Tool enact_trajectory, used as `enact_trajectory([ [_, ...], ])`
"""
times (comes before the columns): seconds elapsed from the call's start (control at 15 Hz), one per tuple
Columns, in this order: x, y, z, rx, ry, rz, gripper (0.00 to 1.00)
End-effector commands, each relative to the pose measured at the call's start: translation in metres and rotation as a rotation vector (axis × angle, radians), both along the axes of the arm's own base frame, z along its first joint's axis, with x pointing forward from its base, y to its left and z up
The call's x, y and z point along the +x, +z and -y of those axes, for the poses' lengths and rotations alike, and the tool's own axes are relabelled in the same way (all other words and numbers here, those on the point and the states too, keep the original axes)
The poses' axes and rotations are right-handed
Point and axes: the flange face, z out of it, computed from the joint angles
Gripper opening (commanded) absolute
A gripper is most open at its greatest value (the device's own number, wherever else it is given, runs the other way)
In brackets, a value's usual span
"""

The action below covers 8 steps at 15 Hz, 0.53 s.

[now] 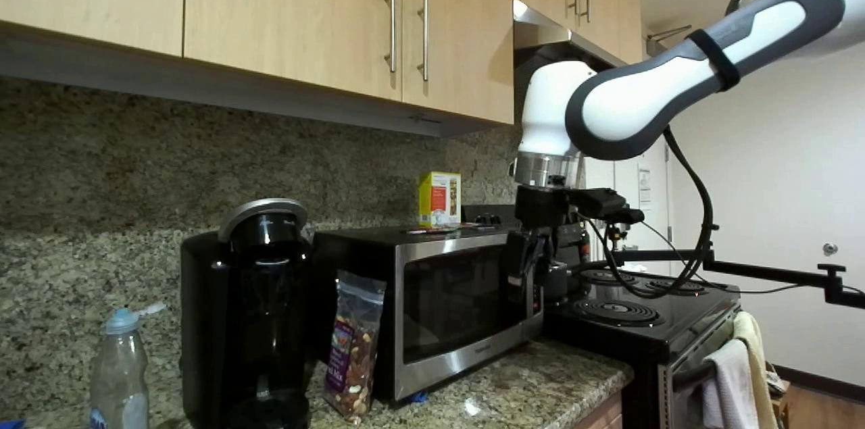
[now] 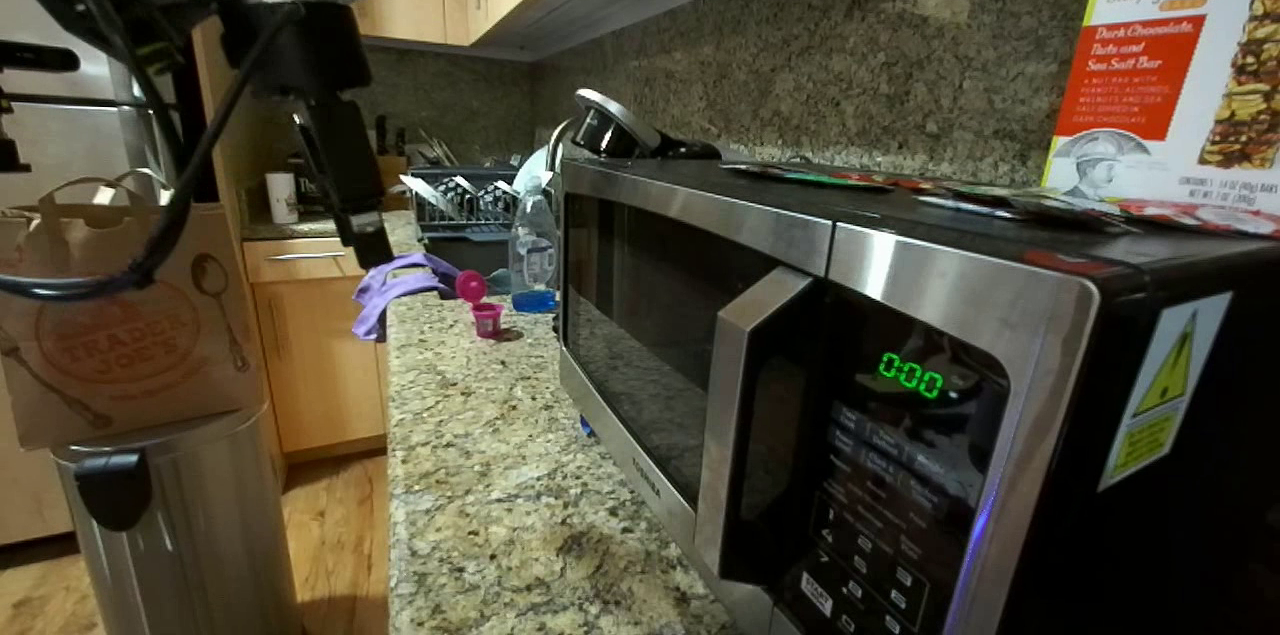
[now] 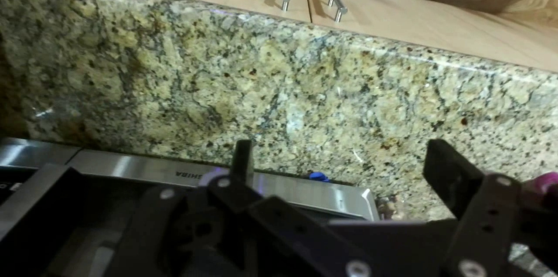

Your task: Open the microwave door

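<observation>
Kitchen; granite bench under light wood wall cabinets; microwave sits on it, between coffee maker and stove; display reads 0:00; progress: door closed, flush with the control panel; my read is approach stage, none of the opening itself done; left to do: line up, get a grip, pull, swing the door out. End effector spread wide, fingers pointing down, nothing held; in an exterior view it hangs out in front of the microwave, well apart from the handle; in the wrist view the handle is off to one side, outside the fingers, so a sideways shift looks needed. Orientation: microwave upright, front facing out across the bench toward its front edge; long axis horizontal, running along the bench; door wider than tall, same axis; handle's long axis vertical, at the stove end, so I'd expect the swing toward the coffee maker end.
</observation>
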Motion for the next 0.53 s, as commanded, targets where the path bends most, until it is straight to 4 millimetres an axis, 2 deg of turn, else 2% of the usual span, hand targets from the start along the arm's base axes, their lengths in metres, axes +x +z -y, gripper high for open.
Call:
enact_trajectory([
  [0.0, -0.008, 0.011, 0.034, 0.008, -0.123, 0.035, 1.00],
  [0.2, -0.008, 0.017, 0.062, 0.018, -0.228, 0.109, 1.00],
  [0.33, -0.015, 0.010, 0.050, 0.070, -0.221, 0.113, 1.00],
  [0.4, -0.009, 0.013, 0.061, 0.039, -0.200, 0.083, 1.00],
  [0.47, -0.009, 0.012, 0.059, 0.048, -0.203, 0.085, 1.00],
])
